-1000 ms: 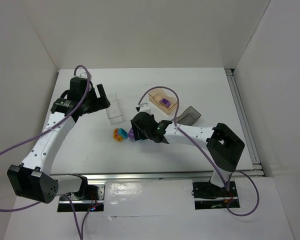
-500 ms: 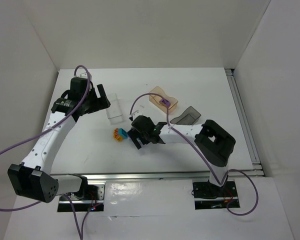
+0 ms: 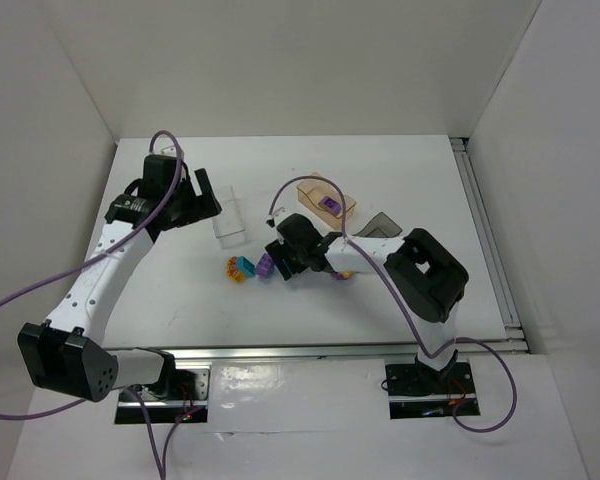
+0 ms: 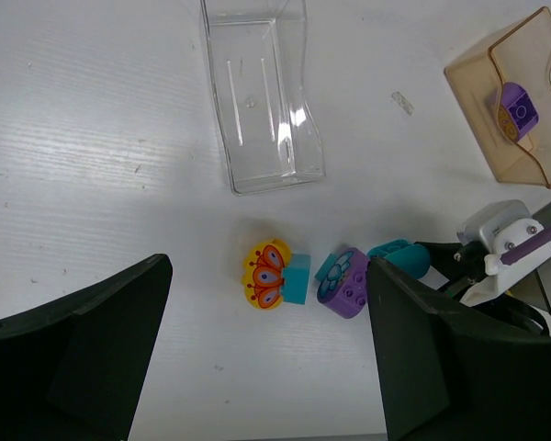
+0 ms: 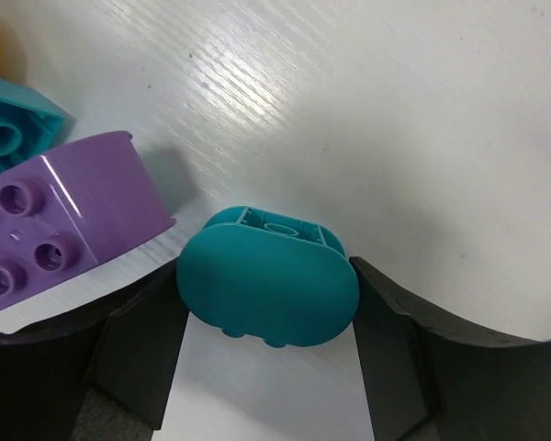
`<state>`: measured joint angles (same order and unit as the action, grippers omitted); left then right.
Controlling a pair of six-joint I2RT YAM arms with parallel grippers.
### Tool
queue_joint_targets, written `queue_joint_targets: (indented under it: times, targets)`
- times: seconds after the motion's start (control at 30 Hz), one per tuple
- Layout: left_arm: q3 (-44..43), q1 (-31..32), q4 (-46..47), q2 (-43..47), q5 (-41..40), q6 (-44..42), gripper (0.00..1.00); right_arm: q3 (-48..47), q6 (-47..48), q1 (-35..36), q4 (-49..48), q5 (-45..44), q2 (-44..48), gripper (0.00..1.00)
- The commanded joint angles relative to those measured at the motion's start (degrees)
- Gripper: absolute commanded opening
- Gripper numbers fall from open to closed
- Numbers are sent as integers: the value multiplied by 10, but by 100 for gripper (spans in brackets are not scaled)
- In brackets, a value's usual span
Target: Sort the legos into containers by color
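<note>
**Top view.** The left gripper (image 3: 204, 194) hangs near the clear tray (image 3: 230, 216) with its jaws wide apart and nothing in them. The right gripper (image 3: 278, 262) is down among the loose bricks on the table (image 3: 180, 300). The peach tray (image 3: 308, 190) already holds one sorted brick (image 3: 329, 204), which is purple. The grey tray (image 3: 382, 227) is partly hidden by the right arm, so its contents cannot be read. A yellow brick (image 3: 234, 268) and a loose purple brick (image 3: 265, 266) lie just left of the right gripper, and whatever sits between its fingers is hidden here.

**Left wrist view.** This view settles that the clear tray is empty. It also resolves the loose group into a row: the yellow brick with a butterfly print, a small teal block (image 4: 297, 279) touching it, and the purple brick near them. A rounded teal brick (image 4: 399, 254) sits at the right gripper's tip.

**Right wrist view.** Only this view shows the grip. The fingers (image 5: 138, 358) are closed on the two ends of the teal brick, which lies just beside the purple brick. Whether it has left the table cannot be told.

**Progress.** The task appears to be at an early stage. One brick is sorted and one is in hand. At least four are unsorted on the table, and no tray is visibly assigned yet to teal or yellow.
</note>
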<state>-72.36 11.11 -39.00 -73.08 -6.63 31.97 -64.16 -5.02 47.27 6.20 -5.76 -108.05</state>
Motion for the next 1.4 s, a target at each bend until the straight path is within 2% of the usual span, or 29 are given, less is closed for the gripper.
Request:
queue_joint_targets:
  times: [0.0, 0.1, 0.17, 0.27, 0.43, 0.57, 0.6, 0.7, 0.8, 0.93, 1.07, 1.13, 1.17, 1.33, 1.37]
  targets:
    - [-4, -2, 7, -10, -7, 10, 94, 14, 0, 3, -44, -1, 32, 69]
    - [-4, -2, 7, -16, 5, 10, 94, 27, -13, 3, -44, -21, 64, 67]
    - [-4, -2, 7, -22, 12, 10, 94, 27, -13, 3, -32, -36, 81, 62]
    - [1, -2, 14, -22, 18, 10, 94, 27, -27, 8, -18, -69, 120, 62]
    - [7, -2, 14, -22, 18, 10, 94, 13, -93, -13, 70, -160, 177, 62]
    - [13, -2, 19, -10, 29, 10, 93, 74, -156, -84, 75, -174, 242, 62]
    - [13, -2, 24, -4, 36, 5, 92, 82, -181, -121, 81, -174, 259, 62]
    - [13, -2, 24, 2, 42, -1, 92, 103, -205, -186, 96, -162, 271, 62]
    - [13, -2, 24, 2, 15, -1, 92, 116, -221, -222, 102, -153, 271, 62]
    - [13, -2, 24, -5, 21, -7, 93, 121, -221, -258, 86, -129, 264, 63]
    - [7, -2, 14, -5, 21, -7, 93, 108, -215, -258, 80, -129, 244, 74]
    - [2, -2, 14, -5, 11, -7, 93, 103, -215, -258, 87, -129, 237, 87]
    - [2, -2, 8, -5, -3, -7, 94, 103, -215, -250, 93, -138, 237, 100]
    - [2, -2, 8, 1, 4, -19, 94, 103, -227, -190, 105, -182, 281, 100]
    - [2, -2, 8, 1, 9, -19, 94, 103, -235, -153, 105, -188, 299, 100]
